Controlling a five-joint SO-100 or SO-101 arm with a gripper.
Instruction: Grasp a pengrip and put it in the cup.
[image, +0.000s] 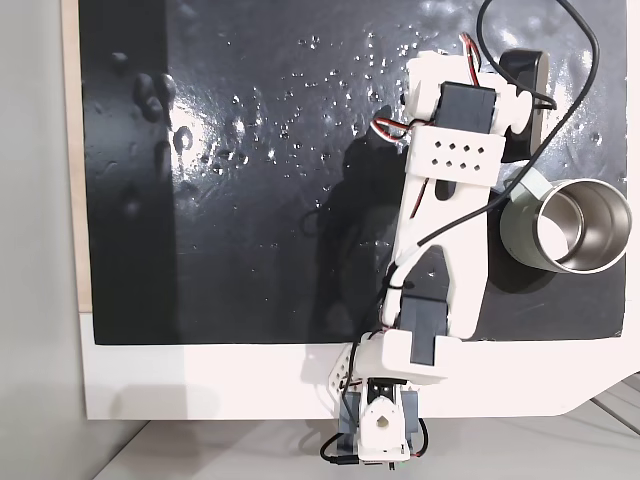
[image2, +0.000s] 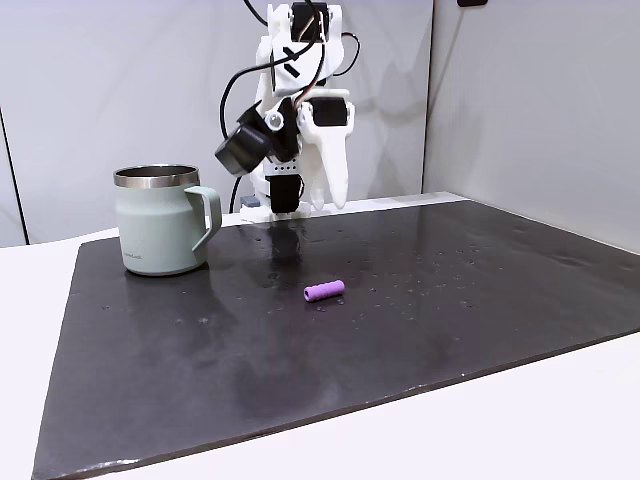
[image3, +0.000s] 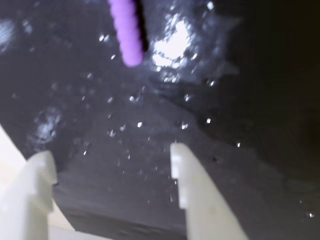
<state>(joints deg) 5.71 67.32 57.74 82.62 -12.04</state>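
Pengrip (image2: 324, 290) on mat (image2: 450, 300), outside cup (image2: 160, 225)

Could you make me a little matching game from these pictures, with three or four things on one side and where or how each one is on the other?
Things:
1. pengrip
2. cup
3. gripper
4. mat

States:
A. open, with nothing between its fingers
B. standing upright, its handle turned toward the arm's side in the fixed view from the table's edge
C. lying on its side out on the dark surface, apart from everything else
D. black and shiny, covering most of the white table

Pairs: 1-C, 2-B, 3-A, 4-D
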